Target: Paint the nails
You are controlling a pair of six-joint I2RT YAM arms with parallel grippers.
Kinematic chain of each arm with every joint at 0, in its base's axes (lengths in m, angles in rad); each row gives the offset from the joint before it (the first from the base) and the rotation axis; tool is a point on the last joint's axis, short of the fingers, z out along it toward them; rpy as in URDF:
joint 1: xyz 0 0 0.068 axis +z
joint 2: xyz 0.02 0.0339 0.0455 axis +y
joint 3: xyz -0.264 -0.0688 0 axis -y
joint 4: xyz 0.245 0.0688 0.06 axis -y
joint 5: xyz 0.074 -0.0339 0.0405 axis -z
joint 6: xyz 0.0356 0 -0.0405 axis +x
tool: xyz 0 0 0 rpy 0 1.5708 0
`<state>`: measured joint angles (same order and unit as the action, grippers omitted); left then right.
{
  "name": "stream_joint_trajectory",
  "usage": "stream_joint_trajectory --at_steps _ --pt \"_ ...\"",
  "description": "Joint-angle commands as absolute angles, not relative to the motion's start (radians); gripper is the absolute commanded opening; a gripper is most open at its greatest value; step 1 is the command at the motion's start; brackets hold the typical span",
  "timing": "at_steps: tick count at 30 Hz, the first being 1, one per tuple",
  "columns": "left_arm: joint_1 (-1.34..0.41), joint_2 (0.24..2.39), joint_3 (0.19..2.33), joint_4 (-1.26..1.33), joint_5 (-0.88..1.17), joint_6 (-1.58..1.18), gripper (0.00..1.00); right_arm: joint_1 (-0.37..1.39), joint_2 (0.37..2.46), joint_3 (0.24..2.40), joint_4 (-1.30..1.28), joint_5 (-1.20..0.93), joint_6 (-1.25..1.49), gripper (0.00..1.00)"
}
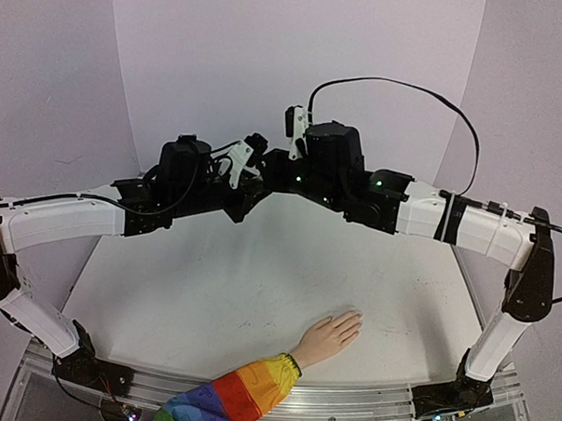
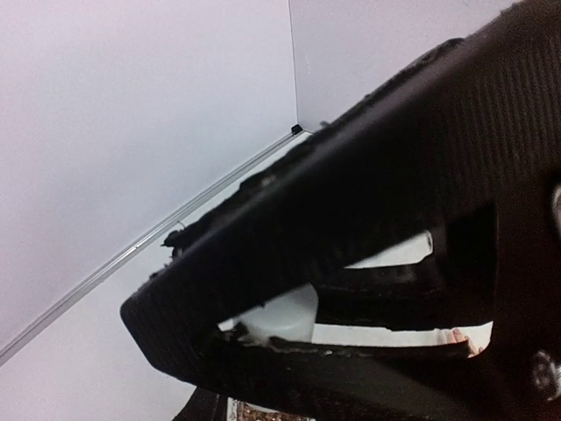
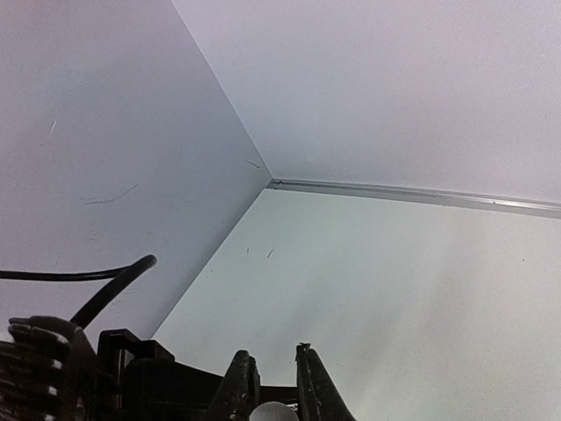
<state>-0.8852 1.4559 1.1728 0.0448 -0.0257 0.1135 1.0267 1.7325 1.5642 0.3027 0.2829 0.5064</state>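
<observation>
I judge the step in hand to be preparing the polish; no painting has begun. Both arms reach to the far middle of the worktop (image 1: 212, 291), and their claws meet there, well apart from the hand.

The left claw (image 2: 202, 338) is clenched on a whitish object (image 2: 280, 316) that sits between its two black fingers. I take this for the polish bottle, but the view is too close to be sure. The right claw (image 3: 273, 377) has its fingers drawn narrow on a pale rounded piece (image 3: 273, 410) at the bottom edge of its view. It seems to grip it, and I suppose it is the cap with the brush. From the top camera I cannot see where the two claws touch, because the black wrists cover that place.

The small hand (image 1: 327, 339) lies flat on the near part of the worktop, right of the centre, with its rainbow sleeve (image 1: 240, 395) running off the near edge. The nails (image 1: 355, 318) are at the fingertips, which point away from the arm bases. They are too small for me to see whether any colour is on them.

The next move, as I judge it, calls for separating the cap from the bottle while the left claw keeps the bottle steady and upright. After that I must bring the brush a long way down to the fingertips, slowly and with very fine aim.
</observation>
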Motion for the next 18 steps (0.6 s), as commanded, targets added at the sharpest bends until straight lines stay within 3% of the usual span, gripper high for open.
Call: stream_joint_trajectory --at_steps 1,6,12,15,18 --pt "-0.847 1.451 1.191 0.098 -0.071 0.113 0.0 1.05 1.684 1.565 0.325 0.158 0.428 0.06" --pt "-0.839 1.402 1.125 0.099 0.125 0.099 0.0 0.967 1.619 1.523 0.355 -0.142 0.367 0.38" --pt "-0.764 1.383 1.123 0.1 0.67 0.036 0.0 0.819 1.537 1.406 0.411 -0.593 0.334 0.74" --pt "-0.761 1.398 1.138 0.1 0.866 0.025 0.0 0.793 1.531 1.381 0.411 -0.768 0.299 0.79" --pt "-0.761 1.429 1.167 0.101 1.007 -0.005 0.0 0.791 1.544 1.369 0.414 -0.876 0.277 0.77"
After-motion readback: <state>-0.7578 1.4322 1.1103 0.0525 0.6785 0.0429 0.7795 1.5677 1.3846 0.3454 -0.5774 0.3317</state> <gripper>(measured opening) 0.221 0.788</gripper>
